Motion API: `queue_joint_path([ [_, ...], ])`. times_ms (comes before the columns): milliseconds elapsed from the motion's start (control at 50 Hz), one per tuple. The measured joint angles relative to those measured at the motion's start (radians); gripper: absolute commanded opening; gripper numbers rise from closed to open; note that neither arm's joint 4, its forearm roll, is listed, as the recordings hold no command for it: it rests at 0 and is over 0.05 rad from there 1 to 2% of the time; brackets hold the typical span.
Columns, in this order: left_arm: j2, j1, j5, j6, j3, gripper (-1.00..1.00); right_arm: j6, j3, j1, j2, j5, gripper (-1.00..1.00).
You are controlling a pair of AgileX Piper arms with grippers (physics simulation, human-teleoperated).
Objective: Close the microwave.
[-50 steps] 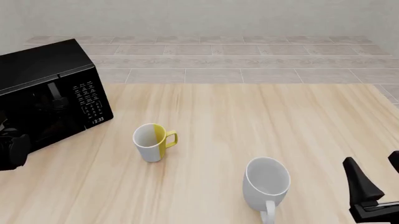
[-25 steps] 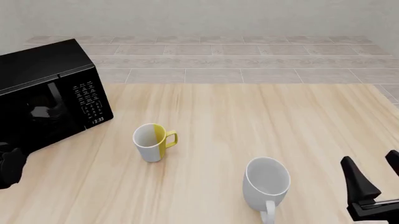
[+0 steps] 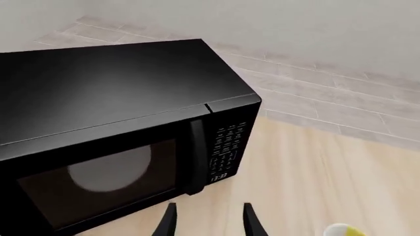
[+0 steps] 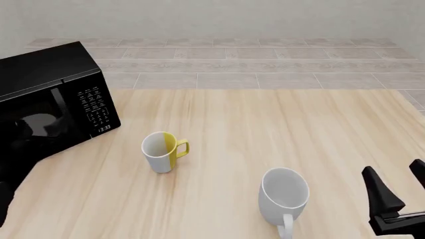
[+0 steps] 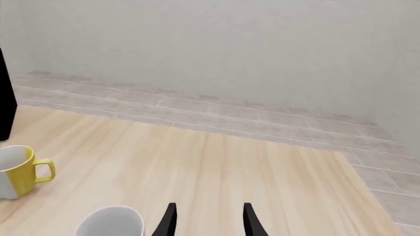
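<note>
Risk is low while the left gripper (image 3: 204,220), fingers parted and empty, sits just before the one microwave (image 4: 50,104) at the tabletop's (image 4: 265,129) far left, door apparently flush: a careless swing could nudge it; right gripper (image 5: 204,220) also parted near two mugs.

Left gripper (image 3: 205,221) fingers parted, apparently holding nothing. Right gripper (image 5: 206,220) fingers parted, low at near-right edge.
</note>
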Motion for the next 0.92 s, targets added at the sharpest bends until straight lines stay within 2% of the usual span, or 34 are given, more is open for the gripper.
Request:
queue_joint_path([
  [440,-0.470,-0.111,0.323,0.002,0.075,1.00,0.000,-0.009,0.004,-0.021,0.025,1.00],
  [920,-0.965,-0.271,0.812,0.024,0.004,1.00,0.013,-0.011,0.002,-0.073,0.069,1.00],
])
